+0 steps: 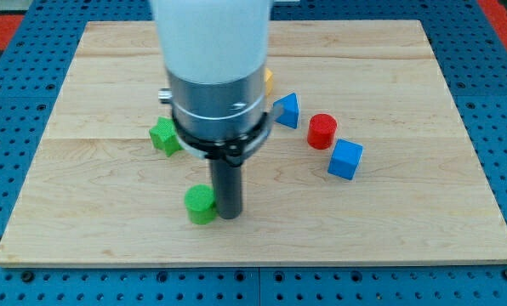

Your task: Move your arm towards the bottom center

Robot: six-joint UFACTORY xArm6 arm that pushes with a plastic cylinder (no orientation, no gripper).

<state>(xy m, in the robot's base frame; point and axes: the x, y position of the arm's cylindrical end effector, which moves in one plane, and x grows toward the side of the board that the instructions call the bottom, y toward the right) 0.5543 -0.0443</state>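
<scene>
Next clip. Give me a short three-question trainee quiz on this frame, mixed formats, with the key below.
1. True or false: my tip stands just to the view's right of the green cylinder.
2. Multiple choice: which block lies farthest toward the view's right? A) red cylinder B) blue cube C) green star-shaped block
3. Fill in: the blue triangular block lies to the view's ____ of the red cylinder.

Key
1. True; tip and cylinder look close to touching.
2. B.
3. Left. Behind the arm a yellow block shows only as a sliver, shape not readable. All of it sits on the wooden board.
</scene>
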